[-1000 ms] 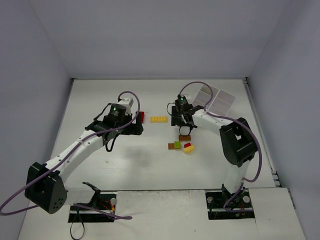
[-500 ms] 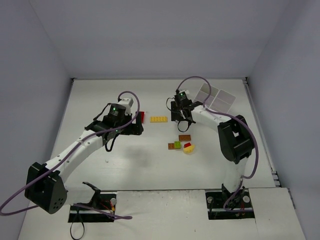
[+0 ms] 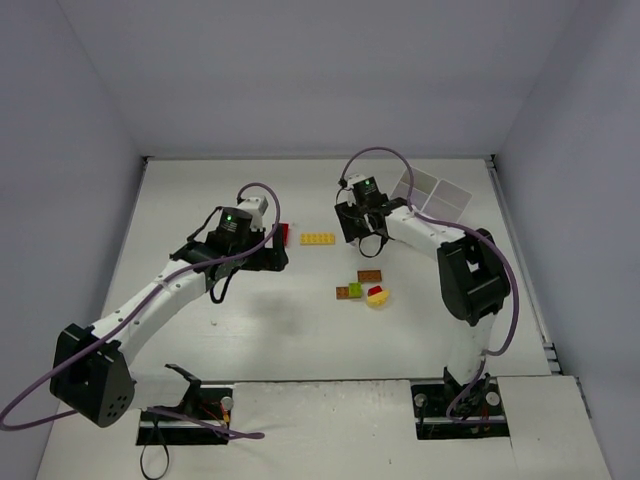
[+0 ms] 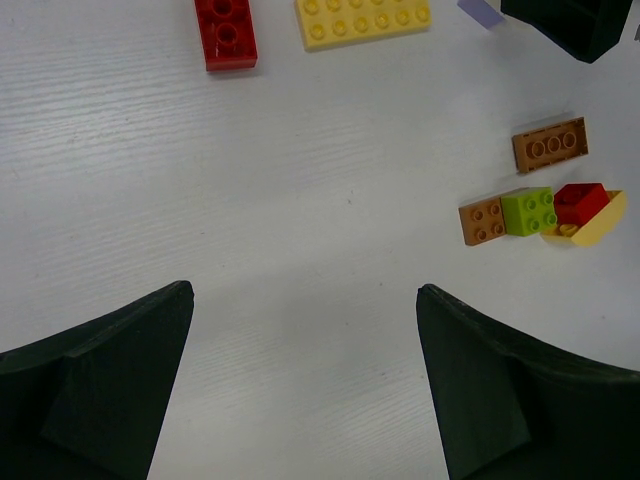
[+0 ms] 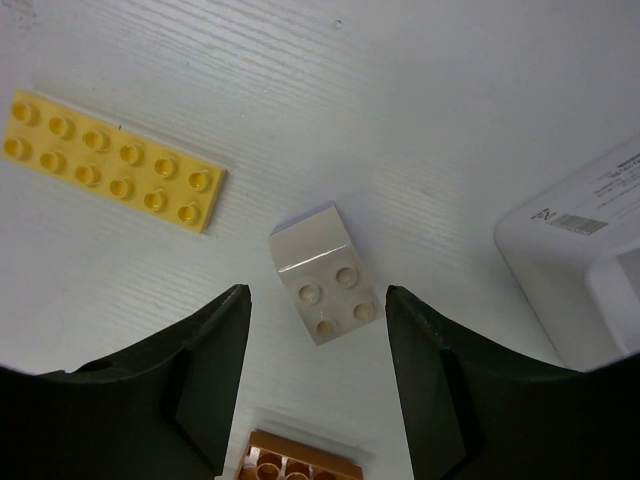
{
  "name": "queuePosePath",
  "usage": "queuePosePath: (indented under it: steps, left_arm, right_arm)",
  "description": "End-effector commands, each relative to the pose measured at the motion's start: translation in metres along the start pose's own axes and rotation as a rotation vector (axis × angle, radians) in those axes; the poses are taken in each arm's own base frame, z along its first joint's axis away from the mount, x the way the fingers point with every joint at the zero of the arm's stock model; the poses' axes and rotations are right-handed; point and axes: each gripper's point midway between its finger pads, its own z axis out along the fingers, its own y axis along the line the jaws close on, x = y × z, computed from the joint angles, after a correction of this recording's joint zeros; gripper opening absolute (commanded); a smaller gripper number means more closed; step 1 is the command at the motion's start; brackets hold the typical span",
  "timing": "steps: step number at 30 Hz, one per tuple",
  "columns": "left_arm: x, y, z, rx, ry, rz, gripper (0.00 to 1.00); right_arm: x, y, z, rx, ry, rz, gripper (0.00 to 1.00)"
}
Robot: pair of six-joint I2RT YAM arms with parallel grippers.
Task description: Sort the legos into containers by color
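Lining up a pick, nothing held yet.

From above, the right fingers (image 3: 362, 232) hang near the middle of the table's (image 3: 200, 200) far edge and hide their target. The white divided plastic tray (image 3: 430, 195) sits toward the far right corner, and the left fingers (image 3: 272, 258) hover beside a small red plastic brick (image 3: 284, 233). In the left wrist view, the left fingers (image 4: 100, 380) are spread wide and empty over bare table, with the red brick, a flat yellow studded plate (image 4: 362, 20) and a brown, lime, red and yellow cluster of bricks (image 4: 535, 213) ahead. In the right wrist view, the right fingers (image 5: 215, 370) are partly open and empty, and a small white plastic brick (image 5: 322, 285) with four studs and a sloped end lies between them. It looks light, rigid and slick, so pinching its flat parallel sides rather than the slope seems safest.
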Motion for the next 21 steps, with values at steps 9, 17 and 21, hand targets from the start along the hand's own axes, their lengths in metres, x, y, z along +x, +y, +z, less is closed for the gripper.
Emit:
queuePosePath:
  steps: [9,17,21]
  left_arm:
    - [-0.012,-0.008,-0.001,0.040,-0.031,0.004,0.86]
    - [-0.011,-0.008,-0.002,0.045,-0.029,0.009,0.86]
    - [-0.013,-0.012,-0.002,0.067,-0.037,0.021,0.86]
  right_arm:
    - [-0.017,-0.001,0.006,-0.108,-0.023,-0.101,0.52]
    - [-0.013,-0.002,0.011,-0.118,-0.009,-0.118,0.43]
    - [-0.019,-0.002,0.008,-0.128,-0.024,-0.130,0.20]
